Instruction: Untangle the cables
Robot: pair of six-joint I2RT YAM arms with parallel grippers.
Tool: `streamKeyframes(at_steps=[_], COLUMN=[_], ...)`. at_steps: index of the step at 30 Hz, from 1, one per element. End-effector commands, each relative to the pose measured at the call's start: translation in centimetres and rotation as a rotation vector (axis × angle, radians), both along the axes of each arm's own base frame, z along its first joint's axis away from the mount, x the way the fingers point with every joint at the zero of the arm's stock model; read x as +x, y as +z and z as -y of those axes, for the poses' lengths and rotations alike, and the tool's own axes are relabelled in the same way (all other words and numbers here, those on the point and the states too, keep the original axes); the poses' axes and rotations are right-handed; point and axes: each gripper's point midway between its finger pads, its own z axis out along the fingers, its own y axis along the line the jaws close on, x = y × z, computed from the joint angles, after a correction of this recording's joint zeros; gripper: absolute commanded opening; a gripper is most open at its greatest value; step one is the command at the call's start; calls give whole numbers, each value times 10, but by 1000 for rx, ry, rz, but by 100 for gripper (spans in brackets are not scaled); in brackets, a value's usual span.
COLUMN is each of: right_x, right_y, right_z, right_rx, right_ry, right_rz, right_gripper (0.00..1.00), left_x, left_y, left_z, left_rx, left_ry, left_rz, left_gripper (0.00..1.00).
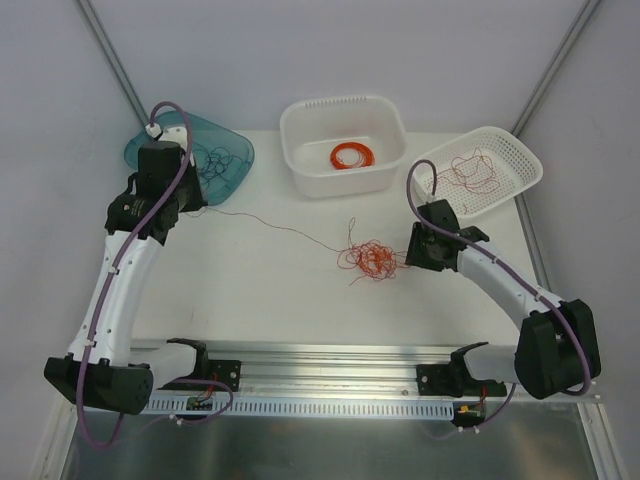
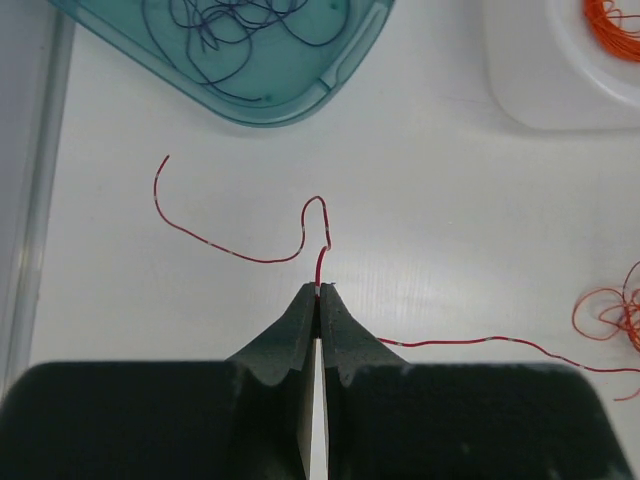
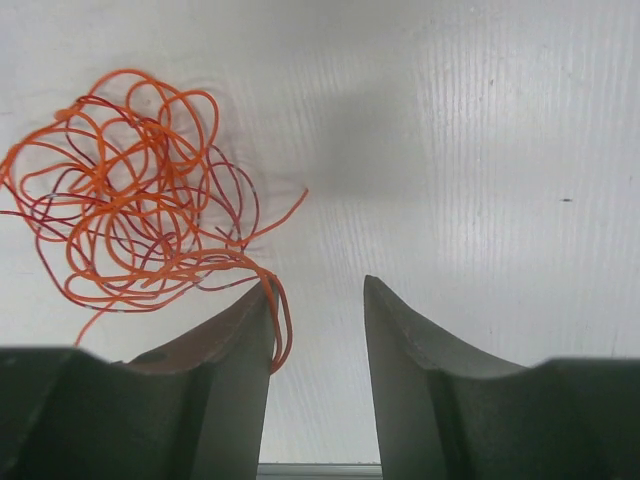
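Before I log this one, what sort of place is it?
Probably a lab robot cell, not a home: white table, plain grey enclosure walls, left arm and right arm bolted to an aluminium rail.

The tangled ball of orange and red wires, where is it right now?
In the top view the tangled ball lies on the table right of centre, beside the open right gripper, in front of the middle white basket.

table (image 1: 260, 290): you see matt white, faintly grained
teal tray (image 1: 243, 158): glossy translucent plastic
cables (image 1: 372, 258): smooth, slightly shiny
rail (image 1: 330, 352): brushed metal
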Motion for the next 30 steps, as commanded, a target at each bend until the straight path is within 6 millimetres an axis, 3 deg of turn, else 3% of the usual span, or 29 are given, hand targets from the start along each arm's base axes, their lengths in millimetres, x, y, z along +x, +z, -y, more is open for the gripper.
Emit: streamKeyframes(at_steps=[1,6,10,12,16,23,30], right_x=[8,17,21,23,21,-7,-15], right_y=[33,68,119,143,161,130,90], right_z=[6,-4,-27,-38,-59,-135,-190], right_rx=[-34,15,111,152,207,236,252], right_ry=[14,68,195,256,389,760,864], right_rz=[52,136,243,298,334,223,145], right_gripper=[43,53,67,72,73,73,68], left_x=[-10,-11,-16,-19,-21,-23,-30], left_y=[24,16,-14,-33,-53,-56,-62], left_z=[-33,-20,16,23,29,38,37], left_rx=[150,110,-44,-78,-108,-153,-162], left_ry=[81,15,-107,-126,-132,-162,-149], left_rz=[40,22,-57,-102,-159,-162,-165], left_gripper=[0,0,0,0,0,0,0])
